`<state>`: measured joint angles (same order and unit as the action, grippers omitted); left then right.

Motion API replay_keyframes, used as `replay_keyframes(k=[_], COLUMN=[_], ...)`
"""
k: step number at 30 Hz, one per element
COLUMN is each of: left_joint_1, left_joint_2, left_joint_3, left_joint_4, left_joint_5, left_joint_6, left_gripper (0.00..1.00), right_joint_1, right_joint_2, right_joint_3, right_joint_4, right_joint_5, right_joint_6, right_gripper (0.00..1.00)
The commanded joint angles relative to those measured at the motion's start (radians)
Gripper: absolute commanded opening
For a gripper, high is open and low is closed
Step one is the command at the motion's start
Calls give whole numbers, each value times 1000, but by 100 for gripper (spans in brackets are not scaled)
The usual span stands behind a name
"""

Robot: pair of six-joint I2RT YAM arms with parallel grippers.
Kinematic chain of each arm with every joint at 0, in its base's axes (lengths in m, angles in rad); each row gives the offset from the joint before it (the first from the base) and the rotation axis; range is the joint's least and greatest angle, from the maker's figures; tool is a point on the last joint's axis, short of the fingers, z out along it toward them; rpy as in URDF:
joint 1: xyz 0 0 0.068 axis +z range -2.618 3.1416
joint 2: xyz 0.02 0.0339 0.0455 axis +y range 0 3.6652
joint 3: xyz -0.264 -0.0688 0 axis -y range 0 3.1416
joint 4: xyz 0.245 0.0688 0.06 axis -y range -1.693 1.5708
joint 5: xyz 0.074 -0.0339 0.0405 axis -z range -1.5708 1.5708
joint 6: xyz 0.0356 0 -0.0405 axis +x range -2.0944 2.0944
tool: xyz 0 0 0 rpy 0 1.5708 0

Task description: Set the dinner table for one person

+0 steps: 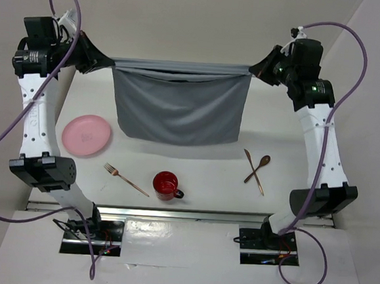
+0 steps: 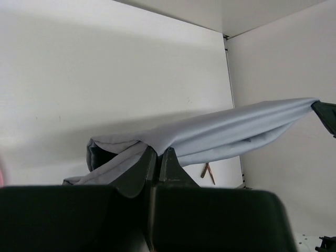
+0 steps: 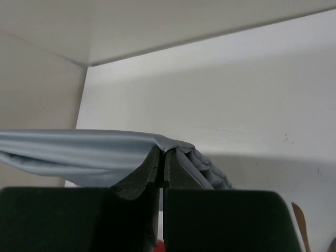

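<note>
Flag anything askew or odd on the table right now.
Nothing spilled or damaged. The knife and spoon lie crossed in an X at the right, and the fork lies diagonally left of the red mug. The grey cloth hangs in the air, pinched at its top corners by the left gripper and right gripper.

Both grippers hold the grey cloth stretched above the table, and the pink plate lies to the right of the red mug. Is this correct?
Not quite. The top external view shows the pink plate to the left of the red mug, not the right. The rest is correct: the left gripper and the right gripper both hold the grey cloth stretched above the dinner table.
</note>
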<state>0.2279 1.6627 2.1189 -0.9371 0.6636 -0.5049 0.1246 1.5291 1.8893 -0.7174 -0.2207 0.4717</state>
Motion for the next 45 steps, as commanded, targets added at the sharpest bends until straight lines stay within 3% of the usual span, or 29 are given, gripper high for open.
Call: replay_keyframes(k=[1,7,14,19,26,30,37,45], left_joint_1=[19,-13,-24,-6,14,39,57,25], left_joint_2=[100,290,339,254,76,48,66,340], left_joint_3=[59,248,351,202,-130,-189,-82,240], left_joint_4=[79,90,153,196,175,149,147,165], left_joint_5=[-38,-38,-7,2,-22,-33,-9,22], left_joint_6=[-7,-26,-70,-61,-4,28,3,-52], left_gripper=[0,0,0,0,0,0,0,0], right_joint_1=[-37,-37,-71,-71,-71,-80,-89,-98], right_joint_2=[112,284,318,260,108,59,101,318], right_joint_3=[95,244,298,209,-106,-194,-104,192], right_joint_4=[70,102,156,165,197,197,197,207], right_joint_5=[84,53,20,20,1,1,1,-17], right_joint_6=[-21,-21,8,8,8,8,8,8], right_gripper=[0,0,0,0,0,0,0,0])
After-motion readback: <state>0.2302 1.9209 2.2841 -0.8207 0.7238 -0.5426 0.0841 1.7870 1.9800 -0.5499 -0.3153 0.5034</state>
